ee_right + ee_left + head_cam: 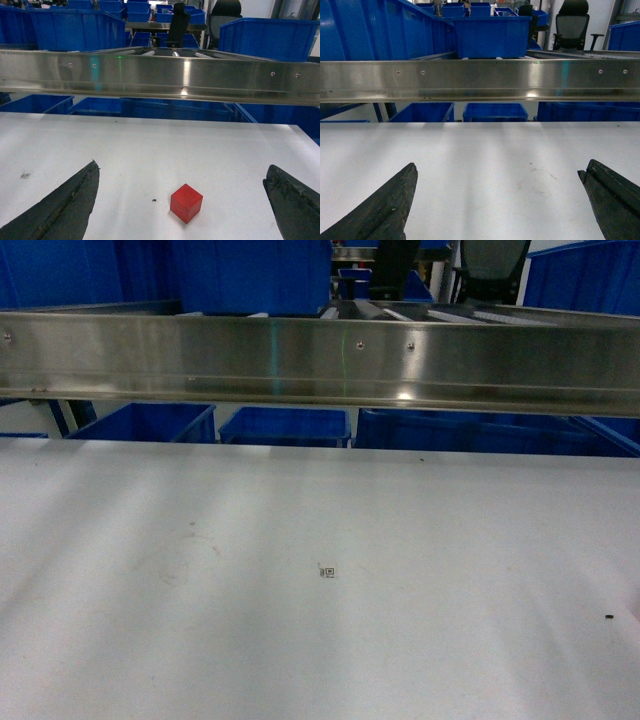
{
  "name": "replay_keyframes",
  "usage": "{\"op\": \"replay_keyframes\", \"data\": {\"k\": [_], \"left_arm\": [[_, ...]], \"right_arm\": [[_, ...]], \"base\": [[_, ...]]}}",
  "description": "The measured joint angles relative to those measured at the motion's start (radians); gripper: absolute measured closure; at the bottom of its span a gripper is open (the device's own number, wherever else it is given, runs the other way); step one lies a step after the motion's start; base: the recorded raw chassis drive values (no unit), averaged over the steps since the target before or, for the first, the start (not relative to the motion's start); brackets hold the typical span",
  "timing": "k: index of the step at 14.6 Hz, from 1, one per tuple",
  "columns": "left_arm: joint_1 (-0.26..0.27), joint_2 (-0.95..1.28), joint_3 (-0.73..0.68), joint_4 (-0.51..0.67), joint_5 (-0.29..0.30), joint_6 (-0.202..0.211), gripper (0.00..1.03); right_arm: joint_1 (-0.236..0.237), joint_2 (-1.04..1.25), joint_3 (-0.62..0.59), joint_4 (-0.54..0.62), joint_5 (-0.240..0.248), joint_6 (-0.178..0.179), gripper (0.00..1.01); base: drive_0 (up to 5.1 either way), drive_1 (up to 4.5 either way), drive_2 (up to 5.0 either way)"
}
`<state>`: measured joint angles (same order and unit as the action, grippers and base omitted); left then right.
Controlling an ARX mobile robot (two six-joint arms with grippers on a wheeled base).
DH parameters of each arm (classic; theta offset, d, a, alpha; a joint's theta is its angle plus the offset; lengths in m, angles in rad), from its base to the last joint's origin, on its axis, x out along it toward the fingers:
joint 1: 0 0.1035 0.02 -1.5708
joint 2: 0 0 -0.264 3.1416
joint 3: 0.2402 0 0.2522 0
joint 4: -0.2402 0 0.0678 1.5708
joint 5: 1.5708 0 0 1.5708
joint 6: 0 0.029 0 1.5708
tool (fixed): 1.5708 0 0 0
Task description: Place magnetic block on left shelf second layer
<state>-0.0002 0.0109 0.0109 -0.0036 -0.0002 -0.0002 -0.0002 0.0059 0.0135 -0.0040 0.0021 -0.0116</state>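
The magnetic block [186, 203] is a small bright red cube resting on the white tabletop [150, 145]. It shows only in the right wrist view. My right gripper [183, 166] is open, its dark fingers wide apart on either side of the block and not touching it. Over bare tabletop, my left gripper [500, 167] is open too and holds nothing. Across the back runs the steel front rail [320, 365] of a rack level, with white rollers [172, 53] sloping behind it. Neither gripper shows in the head view.
Blue crates [285, 425] stand under the rail and more [490, 32] sit on the rack level. A black office chair [571, 30] is far behind. A small printed marker [327, 572] and a dark speck [609, 617] lie on the tabletop.
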Motion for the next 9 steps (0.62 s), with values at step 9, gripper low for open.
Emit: {"op": "replay_keyframes", "data": {"k": [9], "left_arm": [[0.0,0.0,0.0,0.0,0.0,0.0,0.05]], "right_arm": [[0.0,0.0,0.0,0.0,0.0,0.0,0.03]], "base": [[0.0,0.0,0.0]]}}
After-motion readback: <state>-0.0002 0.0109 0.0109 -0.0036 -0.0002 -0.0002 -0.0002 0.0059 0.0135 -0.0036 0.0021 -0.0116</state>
